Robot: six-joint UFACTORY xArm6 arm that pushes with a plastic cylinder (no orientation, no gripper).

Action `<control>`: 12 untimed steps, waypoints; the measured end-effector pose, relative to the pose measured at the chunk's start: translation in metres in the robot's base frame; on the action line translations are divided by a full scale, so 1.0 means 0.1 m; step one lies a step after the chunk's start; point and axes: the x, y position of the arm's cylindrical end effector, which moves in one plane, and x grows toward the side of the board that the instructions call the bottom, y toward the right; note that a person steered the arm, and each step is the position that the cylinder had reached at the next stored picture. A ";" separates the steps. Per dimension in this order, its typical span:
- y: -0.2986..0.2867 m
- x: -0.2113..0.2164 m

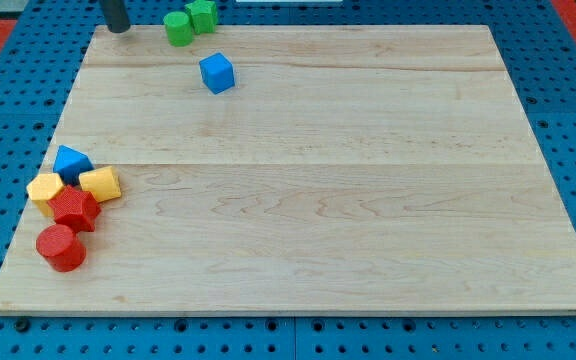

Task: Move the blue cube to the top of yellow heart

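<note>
The blue cube [217, 73] sits on the wooden board [368, 200] near the view's top, left of centre. Two yellow blocks lie in a cluster at the view's left edge: one [100, 184] on the right of the cluster and one [45, 190] on the left. I cannot tell which of them is the heart. My tip [117, 29] is at the view's top left, at the board's edge, well to the left of the blue cube and a little above it, touching no block.
Two green blocks [178, 27] [203, 14] sit at the board's top edge, just above and left of the blue cube. The left cluster also holds a blue triangular block [71, 161], a red star-like block [75, 210] and a red cylinder [61, 247].
</note>
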 end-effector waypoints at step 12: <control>0.42 1.43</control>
